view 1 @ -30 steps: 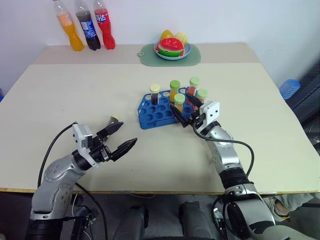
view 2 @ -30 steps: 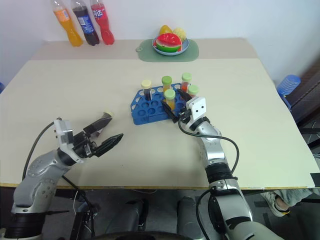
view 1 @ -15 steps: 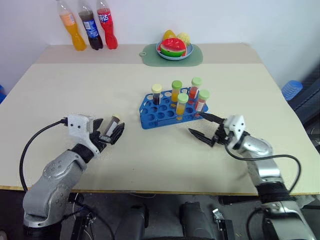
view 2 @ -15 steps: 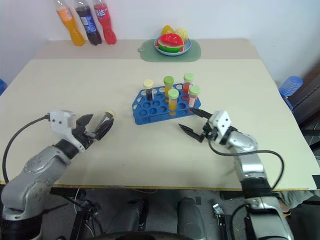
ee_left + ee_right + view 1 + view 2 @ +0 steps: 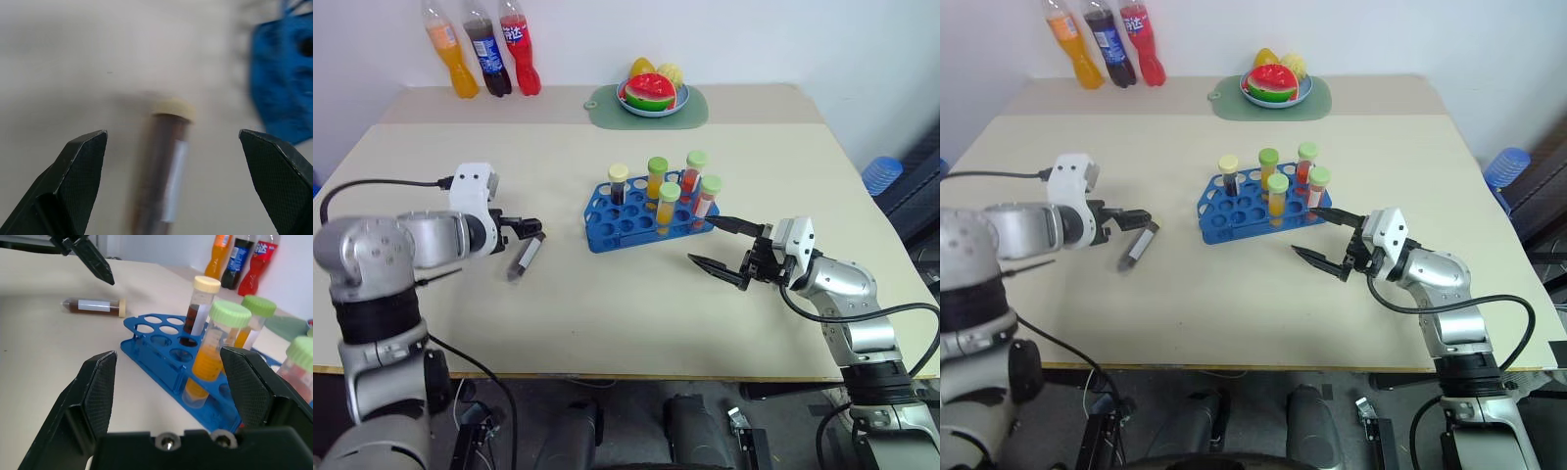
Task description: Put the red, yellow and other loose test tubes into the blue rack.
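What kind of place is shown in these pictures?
Probably a robot test room, not a real laboratory: a plain table carries a blue rack of capped tubes, soda bottles and a fruit plate before a bare wall.

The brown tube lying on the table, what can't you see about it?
- Brown tube: left wrist view, blurred; its lower end is cut off by the picture's edge; label unreadable.
- Head views: the left tool hides its cap end.
- Right wrist view: label too small to read.
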Robot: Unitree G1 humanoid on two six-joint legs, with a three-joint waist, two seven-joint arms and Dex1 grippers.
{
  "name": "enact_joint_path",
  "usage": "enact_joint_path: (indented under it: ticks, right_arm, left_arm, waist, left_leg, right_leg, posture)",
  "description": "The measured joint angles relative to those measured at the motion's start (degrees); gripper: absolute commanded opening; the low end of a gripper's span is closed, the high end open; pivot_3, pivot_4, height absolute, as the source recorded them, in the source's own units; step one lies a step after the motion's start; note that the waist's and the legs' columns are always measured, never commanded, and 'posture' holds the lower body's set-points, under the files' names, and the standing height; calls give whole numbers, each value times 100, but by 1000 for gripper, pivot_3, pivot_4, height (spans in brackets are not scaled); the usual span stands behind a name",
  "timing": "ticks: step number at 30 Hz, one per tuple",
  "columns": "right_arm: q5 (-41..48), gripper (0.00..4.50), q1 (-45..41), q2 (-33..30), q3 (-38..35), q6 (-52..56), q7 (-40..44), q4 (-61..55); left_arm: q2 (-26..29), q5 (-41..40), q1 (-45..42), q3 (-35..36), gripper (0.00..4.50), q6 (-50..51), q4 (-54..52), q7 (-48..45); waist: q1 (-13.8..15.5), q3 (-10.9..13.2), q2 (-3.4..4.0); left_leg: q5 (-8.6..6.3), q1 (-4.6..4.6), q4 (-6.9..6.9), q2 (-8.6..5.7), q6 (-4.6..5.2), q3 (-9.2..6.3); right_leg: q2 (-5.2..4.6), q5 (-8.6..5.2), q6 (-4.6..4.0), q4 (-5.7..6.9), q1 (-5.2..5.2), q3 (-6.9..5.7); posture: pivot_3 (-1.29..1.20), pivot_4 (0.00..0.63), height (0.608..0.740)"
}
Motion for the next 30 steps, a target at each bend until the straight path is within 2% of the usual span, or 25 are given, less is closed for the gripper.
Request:
enact_joint_path:
  ticks: [5, 9, 13, 17, 18, 22, 26, 27, 30]
  right_arm:
    - [-4, 3685, 26, 48, 54, 20, -107, -158]
    - [-16, 3685, 120, 87, 99, 21, -199, -241]
    - [-68, 3754, 224, 129, 118, 20, -328, -323]
    - [-108, 3754, 276, 129, 115, 18, -450, -334]
    - [-109, 3754, 300, 129, 115, 17, -470, -350]
    - [-121, 3754, 327, 135, 118, 15, -522, -351]
    - [-133, 3754, 324, 144, 117, 9, -548, -342]
    - [-143, 3754, 310, 152, 126, 10, -555, -342]
    - [-185, 3754, 328, 177, 114, 3, -639, -329]
  left_arm:
    - [293, -304, -889, -954, 4500, -1, 1608, 234]
    - [182, -245, -1013, -1631, 4500, 0, 2340, 70]
    - [34, 113, -1172, -1880, 3252, -1, 2515, -92]
    - [-15, 406, -1178, -1895, 1123, -3, 2495, -176]
    - [-20, 454, -1180, -1891, 817, -5, 2495, -215]
    - [-27, 493, -1076, -1697, 796, -3, 2399, -303]
    - [-267, 343, -389, -1029, 796, -81, 1278, -770]
    - [-337, 351, -171, -900, 796, -293, 936, -949]
    - [-685, -73, 678, -246, 796, -1503, -48, -2329]
  waist:
    - [29, 0, -1]
    - [18, 1, -1]
    - [15, 0, -1]
    - [25, 0, -1]
    - [28, 0, -1]
    - [30, 0, -1]
    - [27, 1, -3]
    - [30, 2, -3]
    - [17, 1, -3]
  left_leg:
    - [0, -1, 0, -6, -1, 0]
    - [4, -2, -1, -6, -7, 1]
    - [15, -5, 1, -6, -26, 1]
    - [16, -4, 0, -6, -27, 2]
    - [16, -4, 1, -6, -28, 2]
    - [16, -4, 1, -7, -28, 2]
    - [18, -13, 3, -2, -31, 2]
    - [18, -16, 4, -1, -32, 1]
    - [23, -24, 3, 4, -40, 10]
  right_leg:
    - [-4, 0, 1, 0, -1, 0]
    - [-4, 0, 1, 2, -4, 0]
    - [-4, 0, 1, 4, -5, 0]
    - [-5, 0, 1, 4, -5, 1]
    - [-5, -1, 1, 4, -5, 1]
    - [-7, -1, 2, 4, -5, 1]
    - [-8, -1, 1, 4, -11, 1]
    - [-8, 0, 1, 4, -13, 1]
    - [-11, 0, 0, 4, -22, 3]
  posture:
    - [0, 150, 740]
    - [0, 150, 740]
    - [0, 150, 740]
    - [0, 150, 740]
    - [0, 150, 740]
    - [0, 150, 740]
    - [0, 150, 740]
    - [0, 150, 740]
    - [0, 150, 740]
